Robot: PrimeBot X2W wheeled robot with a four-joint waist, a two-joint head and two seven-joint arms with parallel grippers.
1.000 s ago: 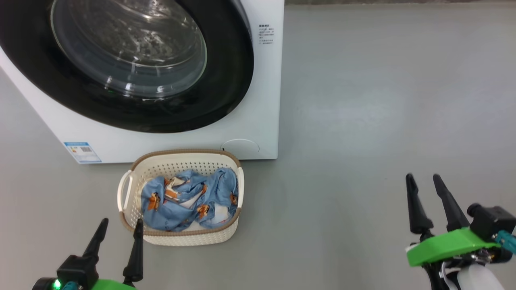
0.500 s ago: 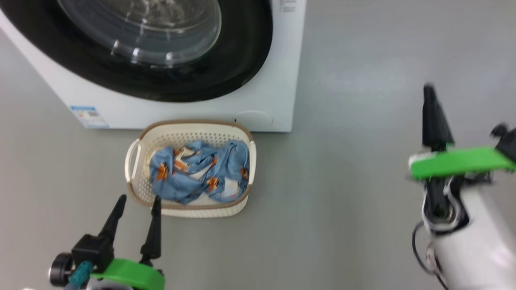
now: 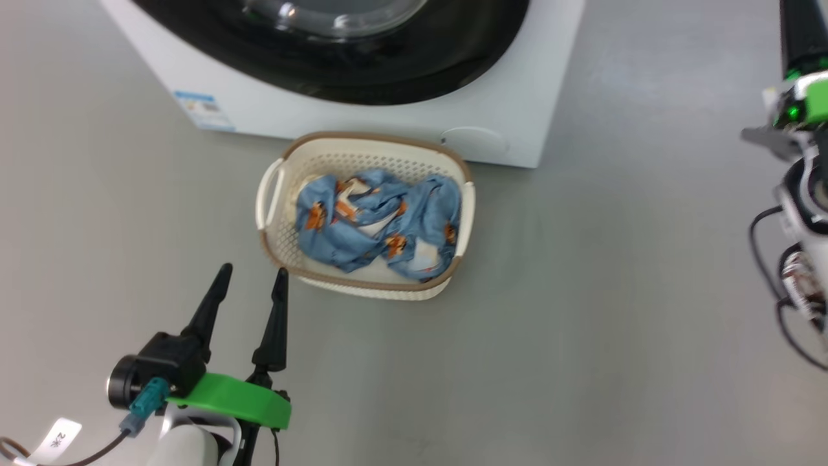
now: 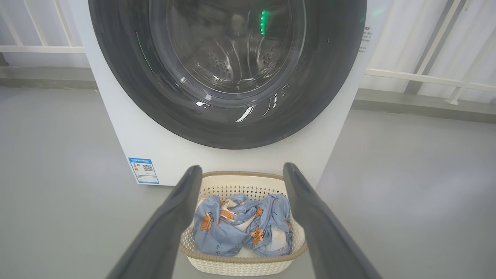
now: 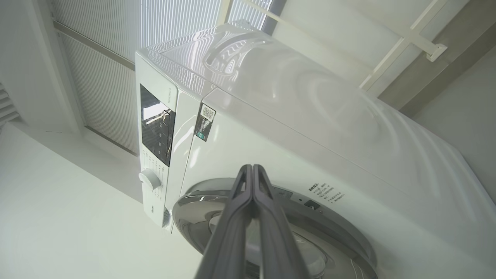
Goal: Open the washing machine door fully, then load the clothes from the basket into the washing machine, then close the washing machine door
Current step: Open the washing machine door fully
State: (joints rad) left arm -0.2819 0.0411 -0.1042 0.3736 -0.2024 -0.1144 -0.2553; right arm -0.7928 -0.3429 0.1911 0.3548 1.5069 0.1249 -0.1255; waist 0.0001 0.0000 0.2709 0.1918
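The white washing machine point(image 3: 511, 110) stands at the top of the head view, its glossy black washing machine door point(image 3: 388, 71) closed. The left wrist view faces the door point(image 4: 228, 124) and its glass window head-on. The cream basket point(image 3: 275, 194) sits on the floor right in front, holding the light blue clothes point(image 3: 381, 223). My left gripper point(image 3: 253, 272) hangs open, just short of the basket's near left corner, and frames the basket point(image 4: 240, 263) and clothes point(image 4: 240, 228) between its fingers point(image 4: 170, 221). My right gripper point(image 3: 799, 26) is raised at the far right, shut on nothing, and points at the machine's upper front point(image 5: 252, 167).
Grey floor point(image 3: 614, 291) spreads wide to the right of the basket and the machine. A blue label sticker point(image 3: 200, 110) and a round flap point(image 3: 472, 139) sit low on the machine's front. The control panel point(image 5: 157, 128) and a knob point(image 5: 149, 179) are up top. White railings point(image 4: 426, 77) run behind.
The head camera has shifted, so machine and basket sit higher and further right. My right gripper has shut and risen to the top right. My left gripper stays open near the basket.
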